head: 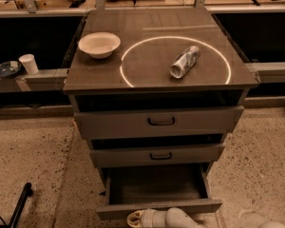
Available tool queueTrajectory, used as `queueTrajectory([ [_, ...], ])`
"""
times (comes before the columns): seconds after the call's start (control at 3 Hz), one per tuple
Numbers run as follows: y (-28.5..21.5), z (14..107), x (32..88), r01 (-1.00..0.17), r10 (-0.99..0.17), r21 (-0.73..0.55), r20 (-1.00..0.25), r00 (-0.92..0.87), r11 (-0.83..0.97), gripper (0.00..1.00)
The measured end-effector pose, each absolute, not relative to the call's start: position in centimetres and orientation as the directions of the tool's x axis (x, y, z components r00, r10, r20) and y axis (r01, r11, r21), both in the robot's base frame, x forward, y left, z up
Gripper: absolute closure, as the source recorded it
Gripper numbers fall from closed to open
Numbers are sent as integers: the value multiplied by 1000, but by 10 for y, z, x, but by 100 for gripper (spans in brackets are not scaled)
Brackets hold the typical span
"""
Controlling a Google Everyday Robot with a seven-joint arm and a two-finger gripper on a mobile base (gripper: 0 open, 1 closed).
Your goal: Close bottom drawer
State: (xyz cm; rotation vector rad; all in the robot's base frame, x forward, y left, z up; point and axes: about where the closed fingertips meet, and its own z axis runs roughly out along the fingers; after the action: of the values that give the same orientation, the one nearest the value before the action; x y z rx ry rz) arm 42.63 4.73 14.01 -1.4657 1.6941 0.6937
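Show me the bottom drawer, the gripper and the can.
bottom drawer (180, 206): camera view, on its front panel.
gripper (134, 218): camera view, on its pale tip, low before the drawer front.
can (185, 61): camera view, on its side, mid-body.

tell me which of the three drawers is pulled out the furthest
The bottom drawer: its inside shows from above, while the middle drawer and top drawer stick out only slightly. The claw sits low, just before its front.
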Motion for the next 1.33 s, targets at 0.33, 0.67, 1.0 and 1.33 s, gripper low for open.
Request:
queueTrajectory([
  [0.33,50,139,429,-979,-549,-86,-835,-30,185,57],
  [0.67,50,139,429,-979,-549,-86,-835,-30,185,34],
  [1.0,50,139,428,-979,-549,-86,-835,-30,184,10],
  [1.33,50,139,428,-979,-549,-85,-836,-31,185,0],
])
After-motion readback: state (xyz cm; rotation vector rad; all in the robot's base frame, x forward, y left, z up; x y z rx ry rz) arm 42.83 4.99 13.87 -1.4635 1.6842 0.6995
